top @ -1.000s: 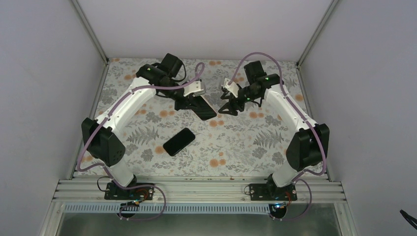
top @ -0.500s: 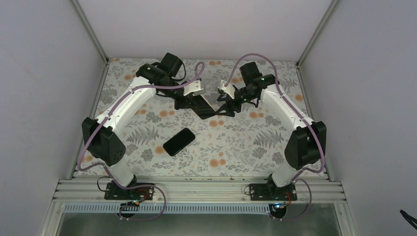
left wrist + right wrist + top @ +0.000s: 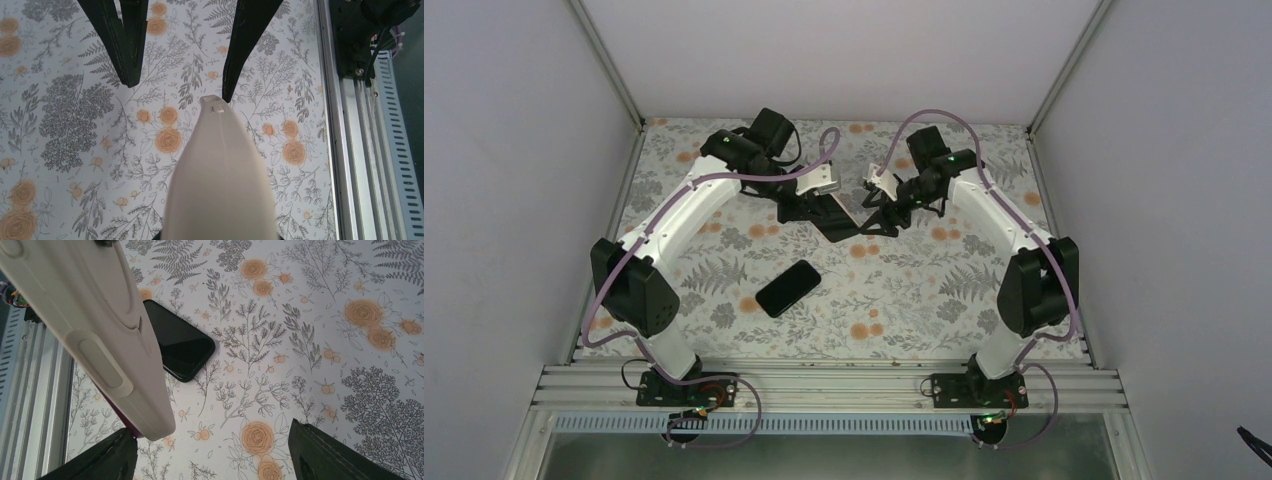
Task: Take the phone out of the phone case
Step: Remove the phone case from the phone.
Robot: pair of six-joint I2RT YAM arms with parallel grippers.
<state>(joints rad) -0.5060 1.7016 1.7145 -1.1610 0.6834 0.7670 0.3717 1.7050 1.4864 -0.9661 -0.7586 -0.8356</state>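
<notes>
The black phone (image 3: 787, 288) lies flat on the floral table, out of its case; it also shows in the right wrist view (image 3: 180, 342). My left gripper (image 3: 809, 205) is shut on the phone case (image 3: 836, 216), beige outside and dark inside, and holds it tilted above the table. In the left wrist view the case (image 3: 220, 170) hides my own fingers. My right gripper (image 3: 880, 214) is open, its fingers (image 3: 247, 45) astride the case's free end. In the right wrist view (image 3: 212, 429) the case (image 3: 100, 335) ends beside my left finger (image 3: 107, 457).
The floral table (image 3: 904, 290) is walled at the left, back and right. An aluminium rail (image 3: 824, 385) runs along the near edge and shows in the left wrist view (image 3: 350, 130). Purple cables loop over both arms.
My right gripper has moved slightly left at the case's free end, which now lies between its open fingers. My left gripper still holds the case. The phone has not moved.
</notes>
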